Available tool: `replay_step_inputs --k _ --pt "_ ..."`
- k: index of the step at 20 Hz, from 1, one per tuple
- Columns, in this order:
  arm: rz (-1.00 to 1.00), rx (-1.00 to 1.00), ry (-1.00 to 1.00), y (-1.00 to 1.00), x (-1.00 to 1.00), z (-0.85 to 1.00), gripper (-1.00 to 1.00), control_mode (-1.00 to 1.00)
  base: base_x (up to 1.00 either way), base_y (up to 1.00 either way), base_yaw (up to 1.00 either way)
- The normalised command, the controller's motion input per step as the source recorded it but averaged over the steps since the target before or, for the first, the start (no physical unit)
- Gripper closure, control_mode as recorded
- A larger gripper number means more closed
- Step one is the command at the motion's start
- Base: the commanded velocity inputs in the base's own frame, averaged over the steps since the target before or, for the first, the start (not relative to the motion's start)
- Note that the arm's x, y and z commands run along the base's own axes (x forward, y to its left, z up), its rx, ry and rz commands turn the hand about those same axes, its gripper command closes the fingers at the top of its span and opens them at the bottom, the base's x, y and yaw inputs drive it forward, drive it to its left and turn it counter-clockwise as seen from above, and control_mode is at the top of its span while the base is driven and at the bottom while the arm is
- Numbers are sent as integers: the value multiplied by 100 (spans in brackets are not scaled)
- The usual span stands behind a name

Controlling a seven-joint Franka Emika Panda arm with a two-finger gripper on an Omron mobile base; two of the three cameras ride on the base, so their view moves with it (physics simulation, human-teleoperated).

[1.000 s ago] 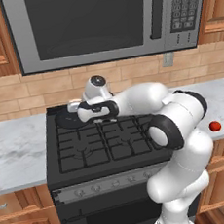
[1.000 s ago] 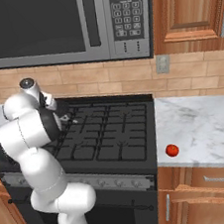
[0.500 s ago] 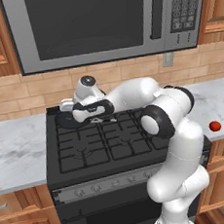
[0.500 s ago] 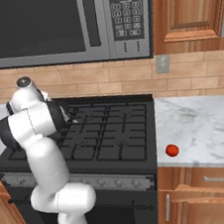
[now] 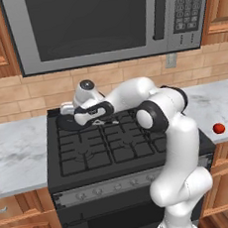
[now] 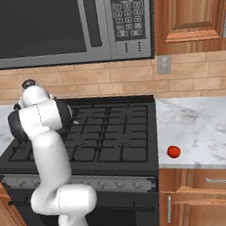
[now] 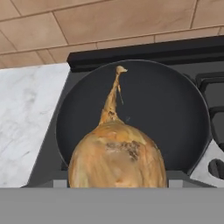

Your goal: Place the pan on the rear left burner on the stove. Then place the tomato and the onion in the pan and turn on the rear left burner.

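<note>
Stove (image 5: 115,151): onion (image 7: 117,159) in gripper, over pan (image 7: 175,113).

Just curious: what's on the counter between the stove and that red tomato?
Nothing: in the right base view, bare marble counter separates the stove from the tomato.

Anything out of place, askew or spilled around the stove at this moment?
Nothing is spilled or damaged. The pan sits level on the stove's rear left corner, and the onion is close in front of the hand camera above it. The tomato lies alone on the right counter, near its front edge.
</note>
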Motion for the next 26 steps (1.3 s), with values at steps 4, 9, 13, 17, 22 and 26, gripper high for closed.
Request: replay_step_inputs --k 4,9,13,17,22,26 --pt "0 0 0 0 20 -23 100 -100 0 0 0" --pt "0 -2 0 0 6 -20 100 -100 0 0 0" --pt "0 -6 0 0 0 -21 100 -100 0 0 0" --pt "0 -5 0 0 6 -17 100 -100 0 0 0" --pt "0 -1 0 0 25 -14 100 -100 0 0 0" --pt "0 0 0 0 30 -7 100 -100 0 0 0"
